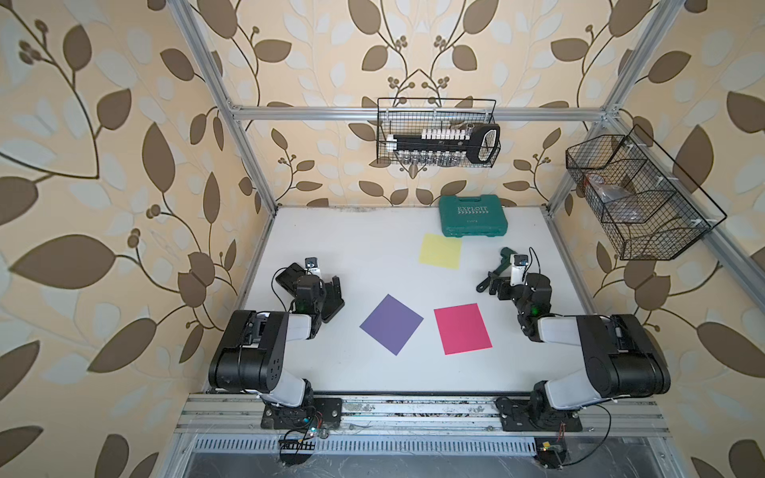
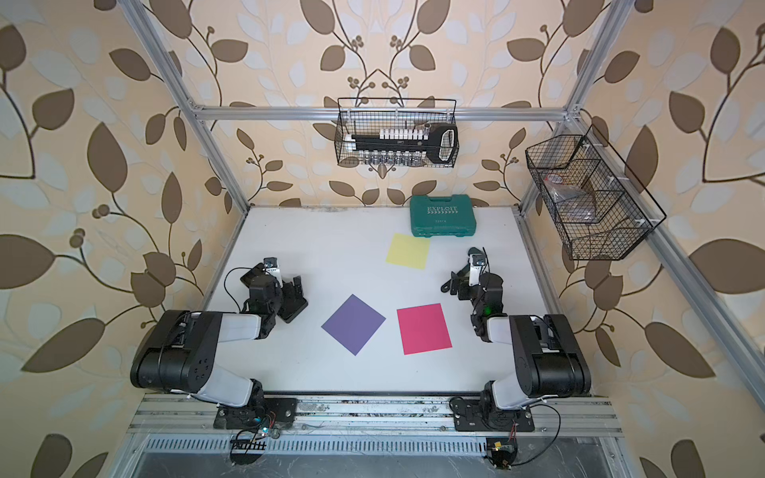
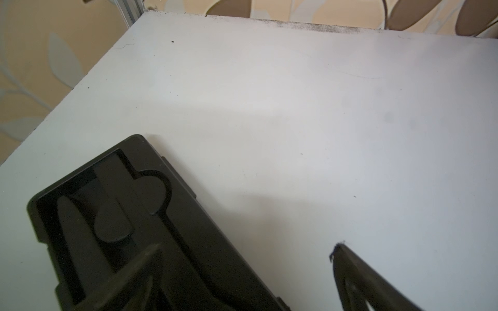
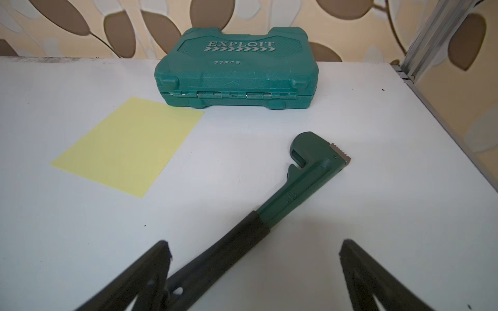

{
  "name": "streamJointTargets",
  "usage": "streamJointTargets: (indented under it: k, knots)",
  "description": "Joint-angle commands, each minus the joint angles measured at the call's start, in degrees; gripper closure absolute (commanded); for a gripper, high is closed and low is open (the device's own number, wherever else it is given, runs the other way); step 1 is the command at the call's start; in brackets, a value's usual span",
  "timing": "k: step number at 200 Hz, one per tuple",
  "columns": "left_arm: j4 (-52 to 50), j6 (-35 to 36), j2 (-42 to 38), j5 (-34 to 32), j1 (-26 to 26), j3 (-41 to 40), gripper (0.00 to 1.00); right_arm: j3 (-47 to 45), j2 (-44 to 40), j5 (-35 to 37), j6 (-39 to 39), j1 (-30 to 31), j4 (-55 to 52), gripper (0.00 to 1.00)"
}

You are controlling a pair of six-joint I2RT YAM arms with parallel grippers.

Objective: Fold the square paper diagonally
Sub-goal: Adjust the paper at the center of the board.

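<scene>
Three papers lie flat and unfolded on the white bench (image 1: 364, 248). Take the bench's middle in a top view as the dial's centre, with 12 toward the far wall.

- **Purple paper** (image 1: 391, 325): just off centre at about 7 o'clock, turned corner-on like a diamond.
- **Pink paper** (image 1: 463, 329): near it at about 4 o'clock, the two apart.
- **Yellow paper** (image 1: 441, 251): at about 1 o'clock, its far corner just beside a shut green case (image 1: 473, 221).

Which sheet is the one to fold cannot be told.

The left arm (image 1: 256, 339) reaches to 9 o'clock. The left jaws stand wide and hold nothing, over a black moulded tray (image 3: 121, 202) that rests on the bench.

The right arm (image 1: 600, 343) reaches to 3 o'clock. The right jaws also stand wide and empty. A green wrench (image 4: 296, 188) lies on the bench with its black handle running between them, close to one finger. Whether they touch cannot be told.

Both sets of jaws are clear of the papers.
</scene>
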Motion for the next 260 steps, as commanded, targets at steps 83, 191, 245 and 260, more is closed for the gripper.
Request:
streamJointTargets:
  k: [83, 191, 245, 260]
  knots:
    - [1.43, 0.10, -0.93, -0.66, -0.50, 0.49, 0.01, 1.24, 0.05, 0.48, -0.46, 0.15, -0.89, 0.02]
    - [-42.26, -6.65, -8.53, -6.21, -6.27, 26.86, 0.09, 15.51, -10.55, 2.38, 1.95, 0.56, -36.57, 0.08]
    - [-67.46, -16.24, -9.47, 5.66, -11.74, 41.03, 0.03, 27.47, -12.07, -15.93, 12.12, 4.58, -62.39, 0.20]
    - [-68.57, -16.92, -11.79, 8.96, -13.66, 39.71, 0.03, 29.86, -11.84, -16.93, 12.22, 7.95, -69.52, 0.20]
